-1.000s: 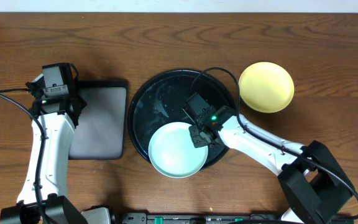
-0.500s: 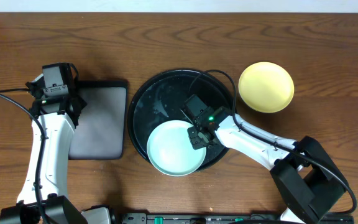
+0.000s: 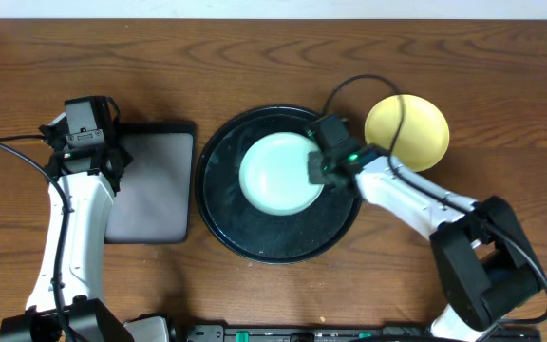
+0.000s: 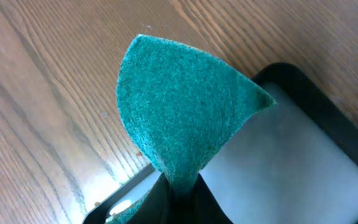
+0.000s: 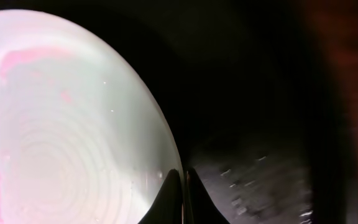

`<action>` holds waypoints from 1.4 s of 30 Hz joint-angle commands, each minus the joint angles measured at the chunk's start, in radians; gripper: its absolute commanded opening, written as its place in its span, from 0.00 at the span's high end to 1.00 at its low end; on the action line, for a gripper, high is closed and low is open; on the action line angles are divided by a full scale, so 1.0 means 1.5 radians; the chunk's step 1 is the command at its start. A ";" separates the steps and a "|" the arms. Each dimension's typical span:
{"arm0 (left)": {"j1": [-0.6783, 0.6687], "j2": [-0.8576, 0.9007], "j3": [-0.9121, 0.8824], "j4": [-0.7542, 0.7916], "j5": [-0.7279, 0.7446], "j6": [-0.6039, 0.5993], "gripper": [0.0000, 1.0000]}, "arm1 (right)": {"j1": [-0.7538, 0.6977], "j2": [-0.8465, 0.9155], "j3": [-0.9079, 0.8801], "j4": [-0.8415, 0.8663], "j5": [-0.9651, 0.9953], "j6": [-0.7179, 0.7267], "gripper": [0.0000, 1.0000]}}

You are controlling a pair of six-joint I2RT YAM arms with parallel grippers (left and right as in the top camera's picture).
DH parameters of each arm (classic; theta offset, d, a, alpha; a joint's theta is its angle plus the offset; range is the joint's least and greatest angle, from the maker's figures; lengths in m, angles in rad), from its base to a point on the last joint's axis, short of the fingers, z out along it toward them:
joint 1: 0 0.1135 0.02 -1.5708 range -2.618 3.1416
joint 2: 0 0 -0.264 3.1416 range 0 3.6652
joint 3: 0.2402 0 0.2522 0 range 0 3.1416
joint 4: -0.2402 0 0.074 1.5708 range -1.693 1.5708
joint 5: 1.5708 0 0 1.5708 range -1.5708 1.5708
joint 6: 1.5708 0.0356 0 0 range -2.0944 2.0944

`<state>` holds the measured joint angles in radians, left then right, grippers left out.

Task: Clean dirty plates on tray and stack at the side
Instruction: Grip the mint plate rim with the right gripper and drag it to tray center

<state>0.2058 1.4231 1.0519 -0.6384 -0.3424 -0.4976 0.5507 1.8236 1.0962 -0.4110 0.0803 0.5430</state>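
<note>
The right hand [image 3: 323,169] is pinched shut on the rim of a pink-smeared pale mint round plate [image 3: 275,174] inside the large glossy black round tray [image 3: 254,249] at the middle of the bench [image 3: 501,76]. A pale yellow round plate [image 3: 424,133] lies beside the tray, toward the right edge. The left hand [image 4: 179,190] clamps a green sponge [image 4: 179,106] over a small rectangular black tray [image 3: 155,190].

Plates: two in view; one pale mint plate [image 3: 281,174] at frame centre, one pale yellow plate [image 3: 406,132] at upper right.
Round black tray [image 3: 218,223]: one, centre.
Rectangular tray [image 3: 150,190]: one, left of centre.
Green sponge [image 4: 185,118]: one.
Robot arms: two; left arm [image 3: 69,228], right arm [image 3: 406,195].
</note>
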 commanded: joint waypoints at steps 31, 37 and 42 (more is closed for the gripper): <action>-0.001 -0.012 -0.004 0.033 0.094 0.075 0.92 | -0.005 -0.006 -0.003 -0.003 0.007 -0.135 0.50; -0.001 -0.011 -0.004 0.033 0.094 0.075 0.93 | -0.006 0.026 -0.004 0.011 0.024 -0.101 0.60; -0.001 -0.011 -0.004 0.033 0.094 0.075 0.92 | -0.006 0.027 -0.004 0.046 0.023 -0.101 0.99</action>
<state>0.2058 1.4231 1.0519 -0.5934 -0.2073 -0.3946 0.5354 1.8561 1.0954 -0.3641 0.1020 0.3767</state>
